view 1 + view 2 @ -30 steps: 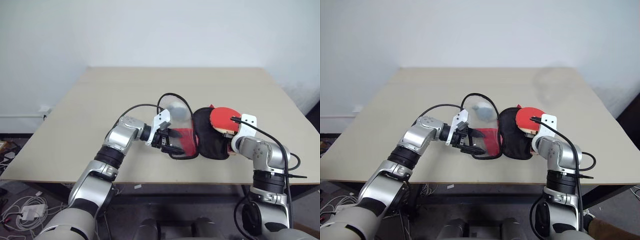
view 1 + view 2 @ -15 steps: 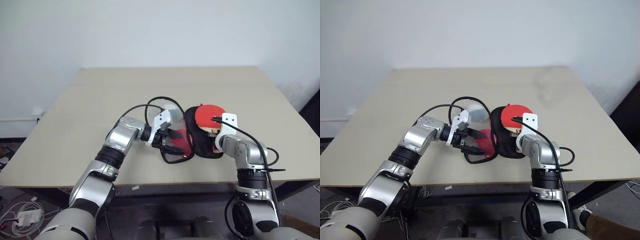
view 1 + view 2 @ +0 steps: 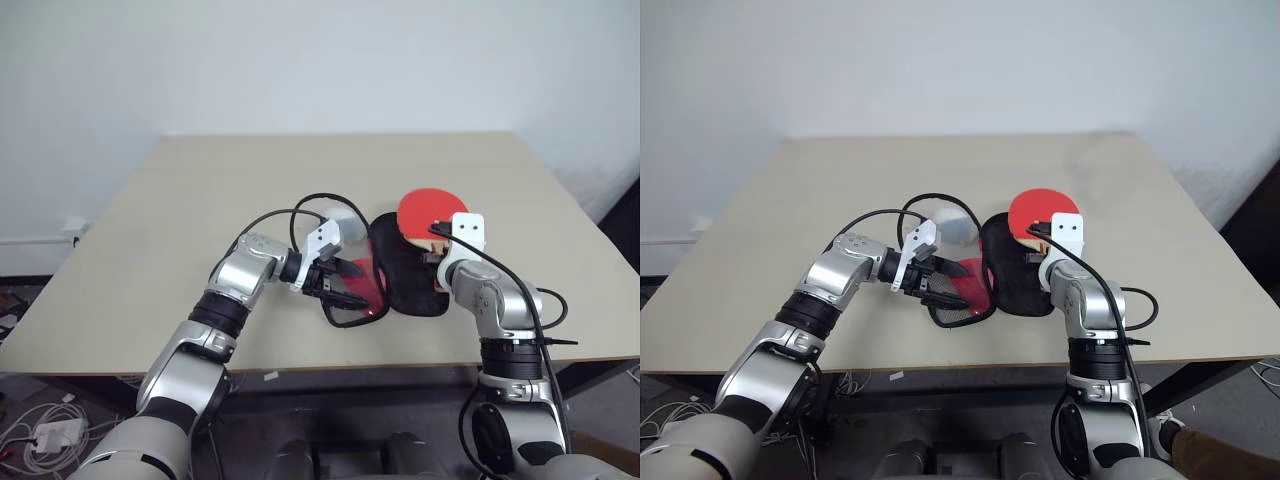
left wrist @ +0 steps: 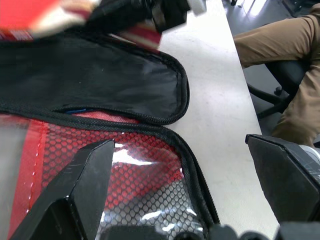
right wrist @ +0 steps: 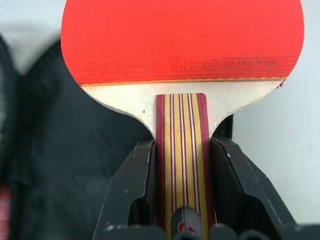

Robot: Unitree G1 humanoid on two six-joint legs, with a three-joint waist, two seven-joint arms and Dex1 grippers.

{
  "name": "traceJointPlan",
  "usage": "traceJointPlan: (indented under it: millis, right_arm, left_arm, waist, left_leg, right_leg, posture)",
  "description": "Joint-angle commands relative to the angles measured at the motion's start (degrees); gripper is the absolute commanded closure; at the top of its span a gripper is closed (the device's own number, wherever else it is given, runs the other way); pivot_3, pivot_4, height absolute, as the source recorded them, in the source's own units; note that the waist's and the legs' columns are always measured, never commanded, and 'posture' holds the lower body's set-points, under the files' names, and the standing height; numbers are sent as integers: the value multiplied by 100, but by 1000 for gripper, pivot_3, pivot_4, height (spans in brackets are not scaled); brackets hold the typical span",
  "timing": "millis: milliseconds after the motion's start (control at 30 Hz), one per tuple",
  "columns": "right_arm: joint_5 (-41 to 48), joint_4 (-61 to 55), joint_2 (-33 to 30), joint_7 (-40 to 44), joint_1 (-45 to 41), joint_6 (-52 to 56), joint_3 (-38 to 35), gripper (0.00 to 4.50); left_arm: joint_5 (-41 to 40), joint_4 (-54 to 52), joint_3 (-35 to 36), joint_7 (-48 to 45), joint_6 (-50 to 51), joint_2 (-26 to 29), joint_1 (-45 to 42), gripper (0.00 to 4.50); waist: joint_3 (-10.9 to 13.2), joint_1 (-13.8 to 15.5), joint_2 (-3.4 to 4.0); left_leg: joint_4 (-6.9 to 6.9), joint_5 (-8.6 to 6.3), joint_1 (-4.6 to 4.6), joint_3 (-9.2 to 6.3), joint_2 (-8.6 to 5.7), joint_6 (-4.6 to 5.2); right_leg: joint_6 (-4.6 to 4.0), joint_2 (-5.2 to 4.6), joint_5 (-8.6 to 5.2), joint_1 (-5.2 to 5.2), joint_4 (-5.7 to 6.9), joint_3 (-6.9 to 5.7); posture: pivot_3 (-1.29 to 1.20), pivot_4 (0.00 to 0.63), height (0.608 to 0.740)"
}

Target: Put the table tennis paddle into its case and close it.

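The table tennis paddle [image 3: 428,211] has a red face and a striped wooden handle [image 5: 180,150]. My right gripper [image 5: 182,145] is shut on that handle and holds the paddle above the far right side of the case. The case [image 3: 405,272] lies open on the table, its black half on the right and its red mesh-and-clear window half [image 3: 356,292] on the left. My left gripper [image 3: 350,284] stands open with its fingers wide apart, straddling the zipper rim of the window half [image 4: 140,175].
The beige table [image 3: 200,190] has free room all round the case. A small grey round thing [image 3: 958,228] shows through the case's window flap. A person's leg in brown trousers [image 4: 285,45] is by the table's front edge, toward the right.
My right gripper has lifted the paddle a little higher and farther over the case. The left gripper has stayed at the window half.
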Motion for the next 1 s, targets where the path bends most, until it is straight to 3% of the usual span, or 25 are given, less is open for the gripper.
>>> traceJointPlan:
  millis: [33, 467, 1000]
  right_arm:
    - [-47, -142, 108, 37, -25, -136, 216, 3287]
    - [-170, 333, 50, 37, 327, -387, 326, 3287]
    - [-133, -230, 526, 33, 516, 88, 452, 3287]
  left_arm:
    - [-22, -129, 72, 4, -20, 25, -111, 0]
    - [-31, -172, 89, 28, 4, 44, -89, 0]
    - [-9, -78, 75, 55, -54, -16, -137, 0]
  waist:
    - [0, 0, 0]
    - [-1, 8, -2]
    - [-1, 8, -1]
  left_leg:
    - [0, 0, 0, 0, 0, 0]
    - [7, 0, -1, -1, -1, 0]
    - [4, 0, -1, -2, 0, 0]
  right_leg:
    - [0, 0, 0, 0, 0, 0]
    - [1, -1, 0, 5, -1, -2]
    - [0, -1, 0, 3, 0, -2]
  posture:
    - [0, 0, 740]
    - [0, 0, 740]
    - [0, 0, 740]
